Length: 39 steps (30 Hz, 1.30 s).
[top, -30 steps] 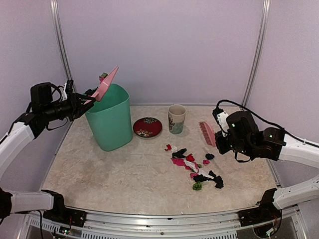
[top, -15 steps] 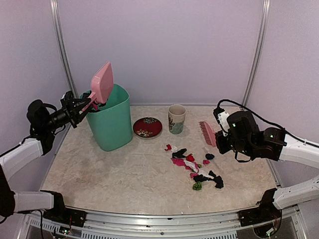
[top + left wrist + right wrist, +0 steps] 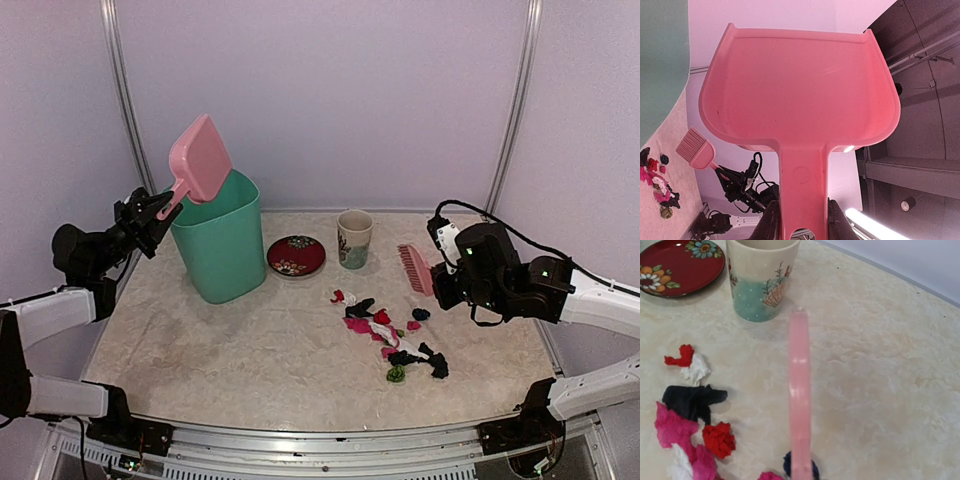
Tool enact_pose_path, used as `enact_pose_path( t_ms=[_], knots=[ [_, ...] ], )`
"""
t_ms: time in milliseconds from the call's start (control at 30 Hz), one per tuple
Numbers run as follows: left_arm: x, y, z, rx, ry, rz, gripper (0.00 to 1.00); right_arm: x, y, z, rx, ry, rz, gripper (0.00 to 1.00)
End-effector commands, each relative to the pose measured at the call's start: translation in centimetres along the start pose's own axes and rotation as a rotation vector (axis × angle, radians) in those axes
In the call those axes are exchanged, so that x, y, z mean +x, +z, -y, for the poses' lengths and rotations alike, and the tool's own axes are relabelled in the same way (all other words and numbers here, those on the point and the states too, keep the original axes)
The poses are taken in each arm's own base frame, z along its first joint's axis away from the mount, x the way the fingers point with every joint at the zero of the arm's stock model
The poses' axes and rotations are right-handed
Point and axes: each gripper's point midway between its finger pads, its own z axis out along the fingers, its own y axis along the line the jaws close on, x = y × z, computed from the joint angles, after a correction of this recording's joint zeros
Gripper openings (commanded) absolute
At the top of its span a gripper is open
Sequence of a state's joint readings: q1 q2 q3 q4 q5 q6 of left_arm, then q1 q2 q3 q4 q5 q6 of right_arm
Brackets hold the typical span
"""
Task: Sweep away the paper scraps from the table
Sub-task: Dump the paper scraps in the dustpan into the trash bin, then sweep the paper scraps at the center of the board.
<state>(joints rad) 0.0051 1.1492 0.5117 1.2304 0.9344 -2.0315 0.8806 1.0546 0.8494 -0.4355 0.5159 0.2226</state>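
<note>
Since a second ago the left gripper (image 3: 152, 208) has swung the dustpan (image 3: 200, 160) from tipped over the bin (image 3: 220, 250) to upright above its rim, jaws clamped on the handle. The right gripper (image 3: 443, 283) has not moved, jaws pinched narrow on the brush (image 3: 413, 268). The paper scraps (image 3: 388, 338) lie on the table (image 3: 250, 340) near the brush, well apart from the left jaws.
</note>
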Motion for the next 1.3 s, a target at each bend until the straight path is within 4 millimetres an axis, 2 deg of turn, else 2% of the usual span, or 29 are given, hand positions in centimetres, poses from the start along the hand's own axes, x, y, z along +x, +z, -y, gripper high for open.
enact_pose_path(
  t_ms=[0, 233, 467, 633, 767, 900, 1133, 1267],
  knots=[
    [0.2, 0.4, 2.0, 0.034, 0.072, -0.016, 0.0, -0.4, 0.0, 0.2, -0.002, 0.031, 0.024, 0.0],
    [0.5, 1.3, 1.7, -0.072, 0.195, -0.051, 0.0, -1.3, -0.1, -0.9, -0.063, 0.047, 0.049, 0.0],
    [2.1, 3.9, 2.8, -0.194, 0.383, -0.139, 0.0, -4.1, -0.4, -3.5, -0.208, 0.055, 0.135, 0.0],
    [3.3, 5.6, 2.2, -0.317, 0.532, -0.17, 0.0, -6.7, -0.2, -5.3, -0.302, 0.217, 0.196, 0.0],
    [4.8, 6.7, 1.6, -0.393, 0.631, -0.202, 0.0, -7.8, 1.3, -6.9, -0.354, 0.373, 0.187, 0.0],
    [5.1, 7.1, 0.4, -0.5, 0.721, -0.2, 0.0, -7.5, 3.6, -8.4, -0.391, 0.535, 0.148, 0.0],
    [6.2, 6.6, -2.8, -0.701, 0.849, -0.208, 0.0, -6.3, 7.5, -10.3, -0.4, 0.76, 0.056, 0.0],
    [7.2, 6.4, -4.2, -0.767, 0.906, -0.218, 0.0, -4.5, 10.1, -11.5, -0.379, 0.854, -0.044, 0.0]
  ],
)
